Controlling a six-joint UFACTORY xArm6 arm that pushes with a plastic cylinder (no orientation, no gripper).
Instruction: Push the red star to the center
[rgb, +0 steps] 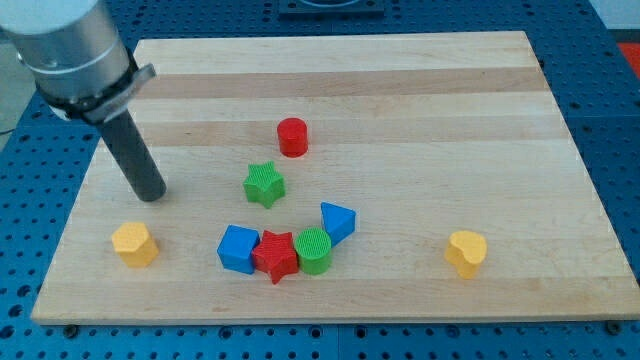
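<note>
Red star (275, 256) touching between blue cube (238, 249), view's left, and green cylinder (313, 250), right.

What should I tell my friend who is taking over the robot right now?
My tip rests on the board at the view's left, above the yellow block and touching no block.

The red star lies near the view's bottom, squeezed between the blue cube and the green cylinder.

The green star and red cylinder sit towards the middle.

Done: nothing yet. Left: get the tip below the red star and push it up to the center.
</note>
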